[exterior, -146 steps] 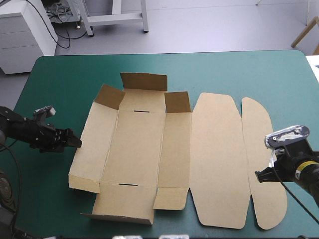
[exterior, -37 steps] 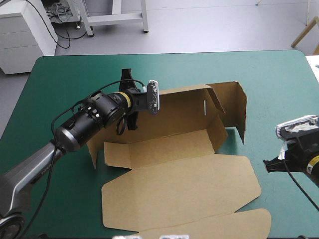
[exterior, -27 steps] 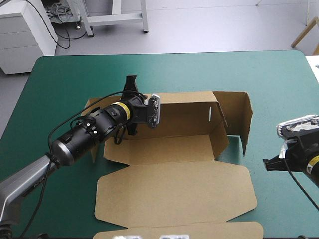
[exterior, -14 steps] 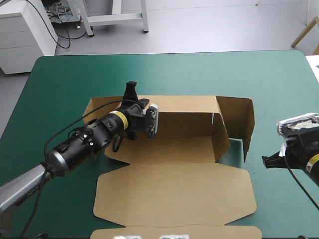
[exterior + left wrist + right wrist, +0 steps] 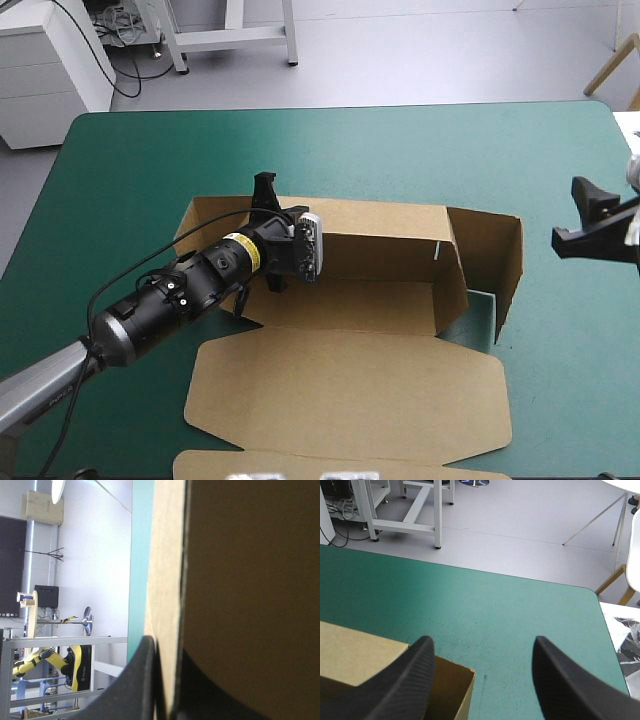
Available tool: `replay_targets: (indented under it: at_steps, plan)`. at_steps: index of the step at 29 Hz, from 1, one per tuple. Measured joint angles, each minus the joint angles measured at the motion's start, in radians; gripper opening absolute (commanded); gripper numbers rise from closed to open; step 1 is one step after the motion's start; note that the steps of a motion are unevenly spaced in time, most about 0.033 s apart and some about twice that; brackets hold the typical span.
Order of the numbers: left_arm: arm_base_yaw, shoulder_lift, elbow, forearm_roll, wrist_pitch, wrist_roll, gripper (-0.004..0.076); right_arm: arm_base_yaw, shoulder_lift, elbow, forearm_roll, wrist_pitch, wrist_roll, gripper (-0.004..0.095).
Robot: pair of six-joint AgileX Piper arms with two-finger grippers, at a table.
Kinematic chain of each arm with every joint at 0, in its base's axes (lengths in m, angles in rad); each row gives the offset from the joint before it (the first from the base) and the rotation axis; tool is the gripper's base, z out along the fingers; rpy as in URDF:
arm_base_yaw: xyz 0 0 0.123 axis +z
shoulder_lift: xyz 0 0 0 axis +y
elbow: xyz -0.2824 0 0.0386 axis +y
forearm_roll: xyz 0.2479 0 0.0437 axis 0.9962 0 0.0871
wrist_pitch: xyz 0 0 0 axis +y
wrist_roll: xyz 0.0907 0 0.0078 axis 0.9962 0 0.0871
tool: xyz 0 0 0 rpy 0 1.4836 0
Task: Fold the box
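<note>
Box (image 5: pixel 350 330) board of this kind looks light and stiff across each panel but ready to hinge at every score. I judge it best taken by the free edge of a wall close to a crease, not by the middle of a panel, where it would bow. Its matt face should not slip, though a hard pinch could dent it. It lies mid-table on the teal-green cover (image 5: pixel 450 150), toward the near side, as an open tray. Nearest the robot a narrow tongue (image 5: pixel 340 467) reaches the table's near edge. Beyond it the broad lid (image 5: pixel 350 395) lies flat, its corners cut off. Next comes the tray's floor, then the far long wall (image 5: pixel 380 235) standing upright, with a small slot (image 5: pixel 437 250) near its right end. The left gripper (image 5: pixel 264 187) pinches the top edge of that wall toward its left end. In its wrist view the black fingers (image 5: pixel 145 680) are all but closed, one on each face of the board. At the right end a taller end panel (image 5: pixel 500 255) stands, and a strip of cover shows at its foot. Farther right, the right gripper (image 5: pixel 590 215) hovers with its fingers spread wide, holding nothing; in its wrist view the box's standing corner lies beneath one finger.
</note>
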Motion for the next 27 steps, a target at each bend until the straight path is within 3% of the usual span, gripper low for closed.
replay_targets:
  at_steps: [17, 20, 27]
  plan:
    - [-0.002, -0.018, 0.051, 0.005, -0.041, -0.041, -0.001, -0.015, 0.517, -0.378, -0.007, 0.072, 0.061, 0.0663]
    - [-0.002, -0.018, 0.051, 0.006, -0.041, -0.045, -0.001, -0.072, 0.608, -0.445, 0.058, 0.083, 0.044, 0.0661]
    - [-0.002, -0.018, 0.051, 0.006, -0.041, -0.057, -0.001, -0.245, 0.777, -0.501, 0.341, 0.117, -0.069, 0.0661]
